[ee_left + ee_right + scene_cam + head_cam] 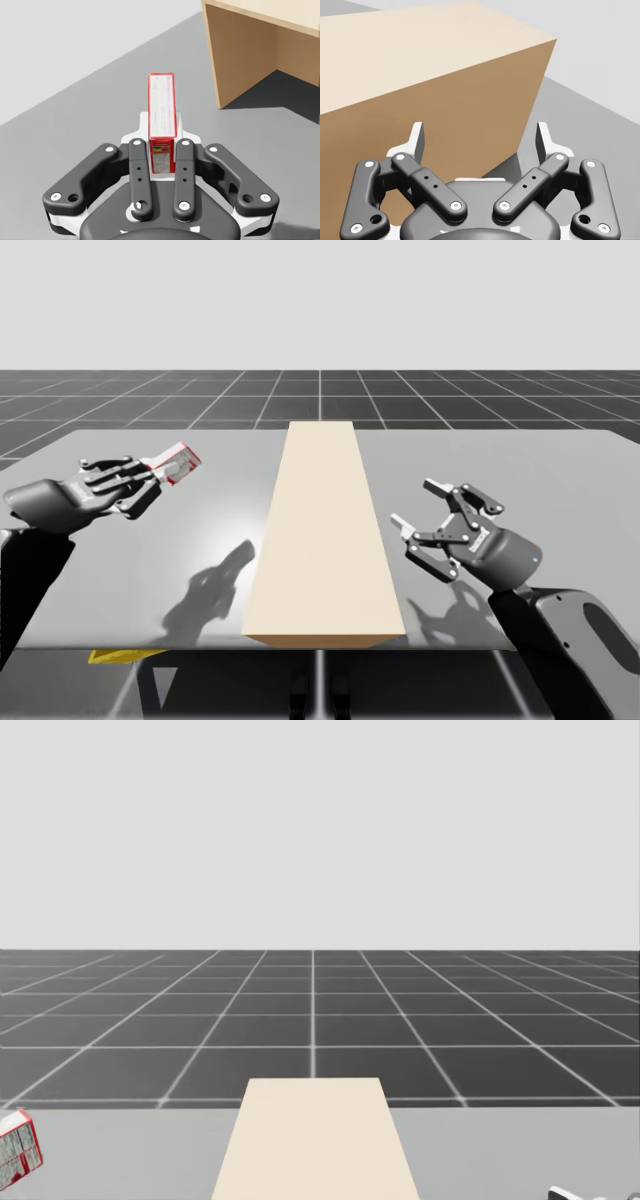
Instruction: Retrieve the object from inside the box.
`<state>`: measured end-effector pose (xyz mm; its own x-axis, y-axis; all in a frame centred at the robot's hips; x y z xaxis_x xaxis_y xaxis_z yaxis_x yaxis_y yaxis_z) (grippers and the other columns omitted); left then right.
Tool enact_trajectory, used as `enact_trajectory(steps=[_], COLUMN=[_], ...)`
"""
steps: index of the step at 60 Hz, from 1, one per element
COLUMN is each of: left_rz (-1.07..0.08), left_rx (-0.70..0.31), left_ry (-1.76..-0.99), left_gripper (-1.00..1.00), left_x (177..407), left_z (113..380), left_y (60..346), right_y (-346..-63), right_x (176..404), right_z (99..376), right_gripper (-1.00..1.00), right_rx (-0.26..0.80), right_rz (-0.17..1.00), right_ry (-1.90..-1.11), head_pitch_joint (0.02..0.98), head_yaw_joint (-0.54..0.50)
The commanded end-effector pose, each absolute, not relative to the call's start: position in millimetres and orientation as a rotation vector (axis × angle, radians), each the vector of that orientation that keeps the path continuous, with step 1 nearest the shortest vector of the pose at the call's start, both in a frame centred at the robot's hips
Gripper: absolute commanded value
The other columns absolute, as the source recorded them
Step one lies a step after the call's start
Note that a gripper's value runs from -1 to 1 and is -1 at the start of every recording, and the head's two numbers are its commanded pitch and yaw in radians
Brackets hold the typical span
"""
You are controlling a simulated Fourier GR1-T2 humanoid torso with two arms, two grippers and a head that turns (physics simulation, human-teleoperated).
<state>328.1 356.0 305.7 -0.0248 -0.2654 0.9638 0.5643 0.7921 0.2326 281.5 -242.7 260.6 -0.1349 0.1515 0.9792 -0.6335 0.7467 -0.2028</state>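
A long tan box (325,530) lies down the middle of the grey table (500,470); its top also shows in the head view (315,1140). My left gripper (160,475) is shut on a small red and white box (178,463) held above the table's left side. In the left wrist view that red box (162,112) stands on edge between the fingers (140,172), with the tan box's open end (260,65) ahead to one side. My right gripper (420,510) is open, right of the tan box, its side wall (445,120) just ahead of the spread fingers (417,140).
The table's front edge runs just below the tan box's near end. A dark tiled floor (320,395) lies beyond the far edge. A yellow patch (115,655) shows under the front left corner. Bare table surface lies on both sides of the tan box.
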Motion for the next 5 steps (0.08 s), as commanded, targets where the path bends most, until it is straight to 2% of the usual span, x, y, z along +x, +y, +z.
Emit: enact_trajectory(steps=[1,5], left_rz=[-0.728,-0.701], left_rx=[-0.248,-0.256], left_ry=[-1.552,-1.578], left_gripper=[1.00,1.00], left_x=[347,358], left_z=[373,390], left_y=[341,336], right_y=[-248,-252], right_x=[286,288], right_z=[265,267], right_gripper=[-1.00,-1.00], right_rx=[0.388,0.397], right_rz=[0.666,0.625], right_ry=[-1.576,-1.566], head_pitch_joint=[0.164,0.163], head_yaw_joint=[-0.02,-0.02])
